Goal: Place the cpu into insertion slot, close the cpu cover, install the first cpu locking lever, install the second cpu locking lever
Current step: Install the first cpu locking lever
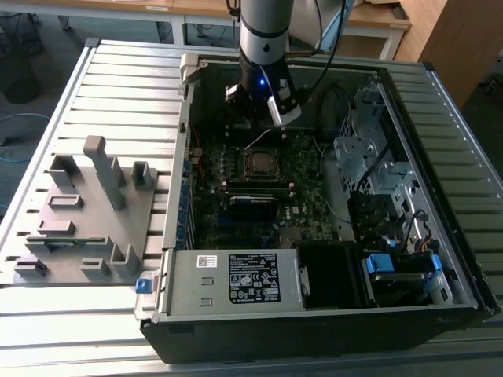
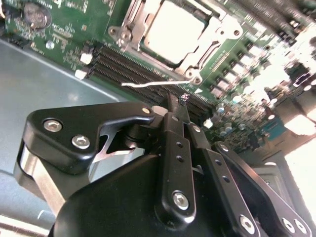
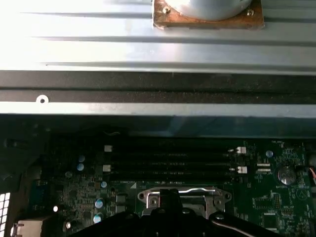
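Open computer case (image 1: pixel 314 345) lying flat on a slatted metal table (image 1: pixel 118 86), with a grey fixture block (image 1: pixel 86 212) beside it at the exterior view's left. Silver robot arm (image 1: pixel 266 31) reaching down into the case, over the far part of the green motherboard (image 1: pixel 310 169).

In the second wrist view, black gripper (image 2: pixel 175 104) with fingers pressed together into one narrow tip, nothing plainly pinched. Pale, flat cpu (image 2: pixel 173 29) seated in the insertion slot (image 1: pixel 262 162) near the middle of the board. Silver cpu cover (image 2: pixel 132 22) folded down around it as a frame.

Thin wire locking lever (image 2: pixel 148 84) standing free across the black memory slots (image 2: pixel 116 60), between socket and fingertip. Possibly touching the tip; hard to tell from this angle.
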Robot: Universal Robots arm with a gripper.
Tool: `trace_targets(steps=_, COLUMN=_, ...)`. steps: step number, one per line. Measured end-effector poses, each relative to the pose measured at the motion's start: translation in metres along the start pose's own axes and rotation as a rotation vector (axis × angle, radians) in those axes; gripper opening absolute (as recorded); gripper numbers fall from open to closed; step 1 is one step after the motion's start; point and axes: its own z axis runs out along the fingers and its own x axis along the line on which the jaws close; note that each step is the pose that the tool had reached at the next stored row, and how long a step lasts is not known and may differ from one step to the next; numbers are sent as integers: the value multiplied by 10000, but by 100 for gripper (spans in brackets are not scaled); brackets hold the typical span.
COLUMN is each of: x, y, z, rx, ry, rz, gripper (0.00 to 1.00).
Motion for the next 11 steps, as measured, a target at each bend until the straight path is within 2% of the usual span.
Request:
trace_targets(steps=2, x=0, y=0, z=0, rx=266, ry=0, rz=-5, gripper=10)
trace_targets(steps=3, x=0, y=0, z=1, rx=357, ry=-1, rz=-6, gripper=10)
trace_targets(steps=11, x=-2, y=1, z=2, rx=356, ry=-2, rz=-6, gripper=10)
